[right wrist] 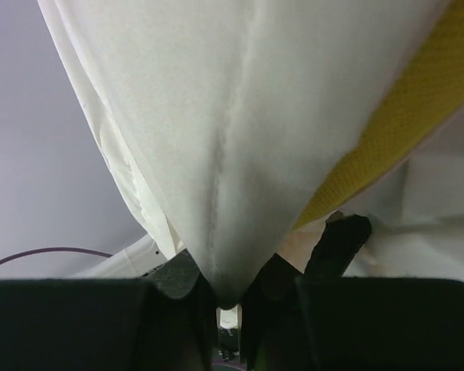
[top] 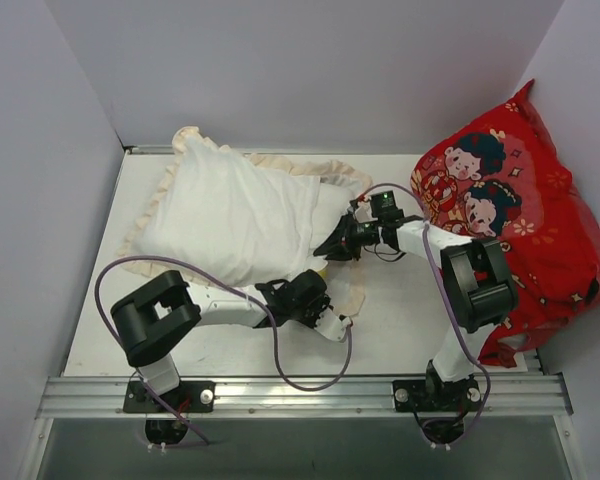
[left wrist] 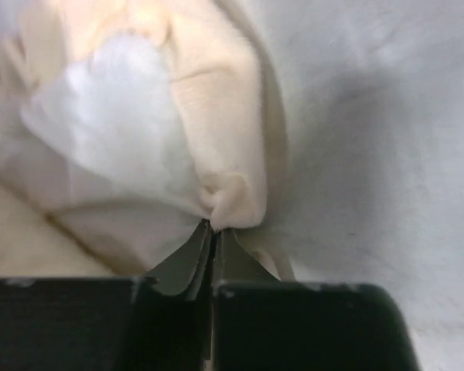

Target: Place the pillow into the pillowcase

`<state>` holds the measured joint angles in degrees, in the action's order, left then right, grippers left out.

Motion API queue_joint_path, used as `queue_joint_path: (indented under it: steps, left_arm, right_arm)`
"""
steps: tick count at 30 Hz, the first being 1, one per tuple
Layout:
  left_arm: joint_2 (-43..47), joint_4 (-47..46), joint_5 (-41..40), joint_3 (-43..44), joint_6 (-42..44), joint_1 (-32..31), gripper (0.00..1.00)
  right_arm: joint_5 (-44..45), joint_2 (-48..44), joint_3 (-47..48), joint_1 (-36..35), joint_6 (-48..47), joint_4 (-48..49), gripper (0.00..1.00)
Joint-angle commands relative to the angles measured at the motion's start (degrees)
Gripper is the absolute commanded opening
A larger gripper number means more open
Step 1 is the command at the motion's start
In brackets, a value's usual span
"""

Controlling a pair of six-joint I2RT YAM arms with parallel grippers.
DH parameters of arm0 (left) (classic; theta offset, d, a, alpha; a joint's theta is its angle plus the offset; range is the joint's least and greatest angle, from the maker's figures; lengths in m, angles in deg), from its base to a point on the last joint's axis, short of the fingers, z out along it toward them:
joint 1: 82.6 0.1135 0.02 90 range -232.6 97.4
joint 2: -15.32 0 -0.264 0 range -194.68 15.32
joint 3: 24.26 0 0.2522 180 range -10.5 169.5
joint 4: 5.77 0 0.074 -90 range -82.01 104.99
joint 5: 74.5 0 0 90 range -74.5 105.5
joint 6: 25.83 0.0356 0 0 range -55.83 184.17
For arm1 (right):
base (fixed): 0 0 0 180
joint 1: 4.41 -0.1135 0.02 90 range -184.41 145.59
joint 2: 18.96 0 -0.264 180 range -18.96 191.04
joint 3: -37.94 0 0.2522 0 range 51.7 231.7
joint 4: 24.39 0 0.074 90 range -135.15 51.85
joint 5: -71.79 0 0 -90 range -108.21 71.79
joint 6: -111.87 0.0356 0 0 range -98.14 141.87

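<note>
**Both grippers clamped on cloth, white table**

White table (top: 420,320) w/ pale grey walls (top: 310,70) on three sides. A red cartoon cushion (top: 540,210) leaned at the right wall. The pillowcase (top: 145,225) lay left of centre, cream frill showing along its left & far edges. My left gripper (left wrist: 215,230) was pinched on that frill at the near-right corner. My right gripper (right wrist: 228,294) was clamped on the pillow (right wrist: 387,131) by its yellow strip, just beyond the left one.

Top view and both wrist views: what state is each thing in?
Pillow: yellow end showing beside the lifted cloth.
Pillowcase: limp, pinched by the left pincer.
Left pincer: shut on the pillowcase frill.
Right pincer: shut on the pillow's white cloth.
Red cushion: leaning in the right corner, untouched.
</note>
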<state>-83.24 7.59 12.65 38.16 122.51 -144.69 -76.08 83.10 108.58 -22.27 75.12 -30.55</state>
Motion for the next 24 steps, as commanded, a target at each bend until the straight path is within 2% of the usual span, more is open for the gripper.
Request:
queue_joint_path:
  steps: [1, 2, 4, 6, 8, 10, 13, 16, 17, 19, 20, 22, 23, 24]
  left_arm:
    - [2.66, 7.84, 15.55, 7.28, 1.42, -0.75, 0.00]
    - [3.72, 9.53, 24.12, 9.50, -0.58, -1.37, 0.00]
    - [6.10, 14.26, 31.12, 14.76, -3.23, -3.82, 0.00]
    - [8.29, 15.17, 36.83, 20.40, -6.92, -5.41, 0.00]
    - [9.53, 13.42, 38.79, 22.86, -10.77, -6.73, 0.00]
    - [10.14, 10.87, 39.85, 23.84, -13.25, -7.17, 0.00]
    - [9.79, 11.04, 39.86, 24.99, -15.37, -7.17, 0.00]
    - [12.51, 10.86, 38.63, 22.18, -16.15, -7.17, 0.00]
    - [13.48, 10.78, 38.01, 21.74, -18.86, -7.17, 0.15]
    - [16.73, 12.43, 36.09, 21.56, -21.51, -7.00, 0.33]
    - [18.04, 12.53, 34.86, 21.47, -25.87, -6.65, 0.45]
    - [21.56, 12.79, 34.32, 21.47, -31.34, -3.49, 0.55]
    - [22.53, 13.14, 33.01, 21.73, -37.28, -1.65, 0.57]
    - [23.67, 14.63, 32.56, 22.17, -40.13, 1.84, 0.60]
  right_arm:
    - [-2.51, 1.56, 7.69, -2.17, -3.23, -2.40, 0.00]
    - [-2.95, 2.35, 9.20, -2.43, -3.85, -2.41, 0.00]
    - [-3.57, 5.33, 14.71, -3.05, -6.48, -4.67, 0.00]
    - [-3.22, 9.79, 19.47, -3.31, -14.21, -10.11, 0.00]
    - [-2.96, 12.54, 23.43, -4.19, -18.25, -13.56, 0.00]
    - [-2.51, 15.44, 23.10, -5.76, -17.93, -12.96, 0.00]
    - [-0.59, 17.38, 18.02, -7.44, -15.91, -10.95, 0.00]
    - [-0.93, 19.14, 10.11, -6.57, -15.02, -10.75, 0.00]
    - [-0.93, 18.97, 8.26, -5.43, -15.72, -11.02, 0.00]
    - [-0.41, 16.86, 3.60, -4.11, -19.84, -14.34, 0.00]
    - [-0.41, 14.33, 2.72, -3.67, -21.51, -15.84, 0.00]
    - [-0.67, 10.98, 0.34, -3.75, -26.41, -19.70, 0.00]
    - [-0.93, 7.31, 0.07, -4.28, -27.84, -21.29, 0.00]
    - [-1.11, 5.54, 0.07, -5.67, -29.59, -22.79, 0.08]
